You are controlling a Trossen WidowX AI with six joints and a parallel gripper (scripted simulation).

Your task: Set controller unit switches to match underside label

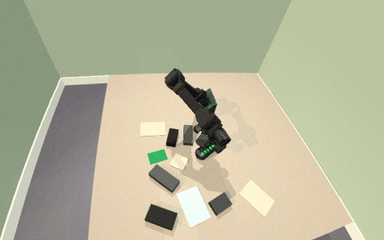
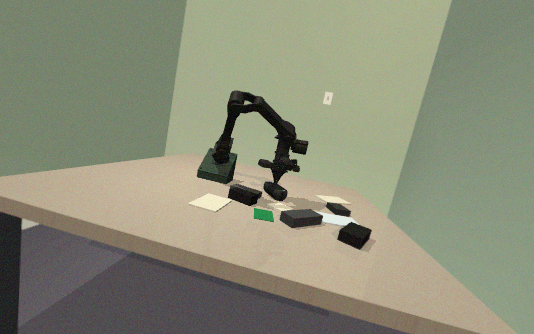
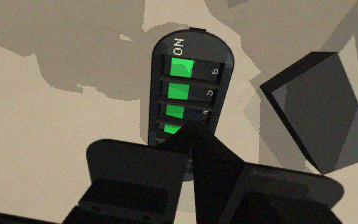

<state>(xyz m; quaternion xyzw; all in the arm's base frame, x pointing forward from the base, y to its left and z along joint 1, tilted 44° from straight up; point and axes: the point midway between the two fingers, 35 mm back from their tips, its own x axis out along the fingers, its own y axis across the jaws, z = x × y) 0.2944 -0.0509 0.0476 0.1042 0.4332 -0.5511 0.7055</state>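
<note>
The dark grey controller unit (image 1: 206,151) (image 2: 277,192) (image 3: 200,45) sits on the bench beneath my hand, switch side up. In the wrist view "ON" is printed at its far end, and green ends show on switches 6, 5, 4 and 3, all on the left side. The rest of the row is hidden behind the fingers. How each switch is tilted is hard to tell. The label underneath is hidden. My gripper (image 2: 276,183) (image 3: 193,125) is shut and empty, pointing down, with its tips over or on the unit near switch 3; contact cannot be told.
A grey block (image 1: 188,135) (image 3: 325,110) and a black block (image 1: 172,137) stand beside the unit. A cream block (image 1: 179,162), green card (image 1: 157,157), long dark block (image 1: 164,178), pale blue sheet (image 1: 193,206), black box (image 1: 161,217), dark box (image 1: 220,203) and cream sheets (image 1: 257,198) lie around.
</note>
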